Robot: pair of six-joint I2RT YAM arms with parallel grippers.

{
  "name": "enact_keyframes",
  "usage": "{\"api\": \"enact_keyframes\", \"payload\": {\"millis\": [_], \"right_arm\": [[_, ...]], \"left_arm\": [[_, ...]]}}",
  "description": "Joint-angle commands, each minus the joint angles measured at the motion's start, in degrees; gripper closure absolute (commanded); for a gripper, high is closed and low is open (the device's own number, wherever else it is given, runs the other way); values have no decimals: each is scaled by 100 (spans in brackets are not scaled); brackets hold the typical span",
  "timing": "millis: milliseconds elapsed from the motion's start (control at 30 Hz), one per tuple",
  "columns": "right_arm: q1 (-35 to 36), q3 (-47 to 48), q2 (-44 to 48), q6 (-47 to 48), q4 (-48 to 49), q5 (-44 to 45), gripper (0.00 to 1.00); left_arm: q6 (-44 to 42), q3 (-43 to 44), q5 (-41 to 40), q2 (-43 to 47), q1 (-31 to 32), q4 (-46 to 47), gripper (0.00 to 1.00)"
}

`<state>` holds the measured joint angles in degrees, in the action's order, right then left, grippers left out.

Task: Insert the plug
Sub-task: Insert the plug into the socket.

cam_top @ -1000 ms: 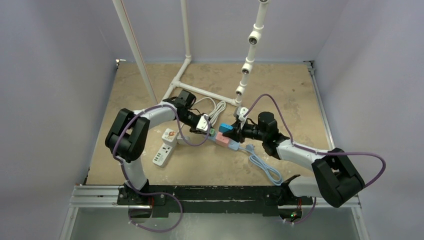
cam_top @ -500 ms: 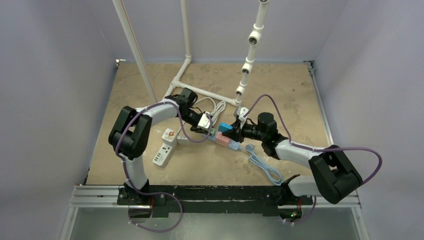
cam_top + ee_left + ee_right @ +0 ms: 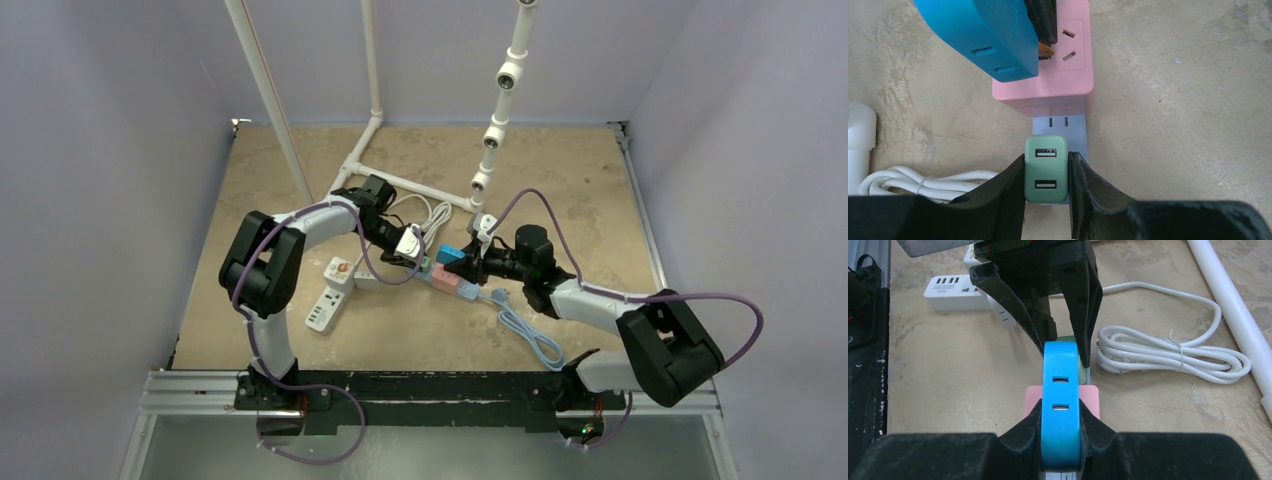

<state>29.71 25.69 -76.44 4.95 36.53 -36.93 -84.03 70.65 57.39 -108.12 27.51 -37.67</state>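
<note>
My left gripper [image 3: 1046, 167] is shut on a green two-port USB plug [image 3: 1046, 172]. It holds the plug over the pale grey socket block [image 3: 1060, 124], and the prongs are hidden. My right gripper [image 3: 1061, 426] is shut on a blue plug [image 3: 1061, 400] just above the pink socket block [image 3: 1091, 396]. In the left wrist view the blue plug [image 3: 983, 35] hangs tilted, its brass prong tips showing near the pink socket block [image 3: 1058, 87] holes. From above, both grippers [image 3: 407, 250] [image 3: 463, 263] meet over the coloured strip [image 3: 447, 282].
A white power strip [image 3: 330, 300] lies to the left. A coiled white cable [image 3: 1168, 352] and a white PVC pipe [image 3: 1228, 305] lie behind. A light blue cable [image 3: 525, 335] trails toward the right arm's base. PVC uprights [image 3: 497, 130] stand at the back.
The left arm's elbow has shifted slightly right but its gripper has stayed in place. The right arm with the blue plug has barely moved.
</note>
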Motion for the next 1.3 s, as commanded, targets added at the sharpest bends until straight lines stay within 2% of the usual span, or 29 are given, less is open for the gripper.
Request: {"api": "enact_keyframes", "payload": {"millis": [0, 300, 833, 1267], "right_arm": [[6, -27, 217, 97, -196, 57, 100], [8, 59, 243, 221, -455, 96, 100], [14, 107, -57, 111, 49, 27, 100], [174, 83, 78, 277, -541, 53, 100]], "left_arm": [[-283, 76, -32, -149, 106, -235, 92], [-288, 68, -3, -142, 106, -263, 94], [-298, 59, 1, -134, 115, -308, 96], [-216, 85, 9, -155, 115, -355, 100]]}}
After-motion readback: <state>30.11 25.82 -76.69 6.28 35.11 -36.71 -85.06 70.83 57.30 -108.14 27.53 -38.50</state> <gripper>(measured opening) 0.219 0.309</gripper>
